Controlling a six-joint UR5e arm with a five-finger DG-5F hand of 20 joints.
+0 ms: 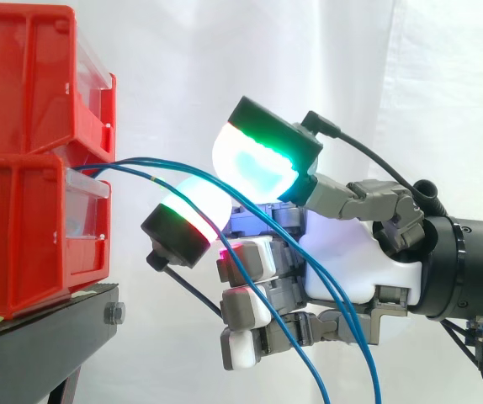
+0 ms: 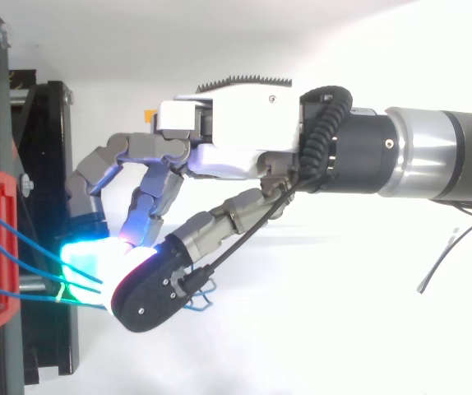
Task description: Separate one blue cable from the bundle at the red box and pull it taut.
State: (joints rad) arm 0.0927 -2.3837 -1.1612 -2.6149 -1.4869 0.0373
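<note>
You have a white curtain (image 1: pixel 443 76) hanging behind, bright and softly folded. You see a black stand (image 1: pixel 31 345) at the left.

Side view: level, close, facing across; red bins (image 1: pixel 31 168) frame left, hand (image 1: pixel 368 261) entering from right. Top view: overhead, close, looking down; shares both.

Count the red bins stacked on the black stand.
2. The upper red bin sits on the lower red bin, which rests on the black stand. More could be hidden beyond the side view's left edge.
</note>
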